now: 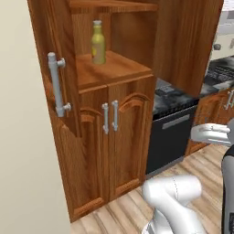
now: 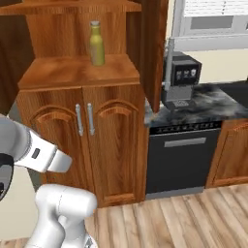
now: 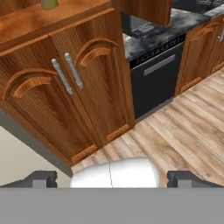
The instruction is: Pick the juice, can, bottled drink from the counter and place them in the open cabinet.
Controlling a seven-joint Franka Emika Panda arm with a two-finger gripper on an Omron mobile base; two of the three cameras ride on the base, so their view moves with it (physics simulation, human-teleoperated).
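The arm is folded low, its jaws spread wide and empty.

You see just the base of the juice, cut off by the hand view's top edge. Its label is too blurred to read.

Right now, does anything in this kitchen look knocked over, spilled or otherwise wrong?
Nothing stands out. The juice stands upright on the open cabinet shelf, the lower doors are shut and level, and the counter shows no spill. The end effector is open and empty above the floor.
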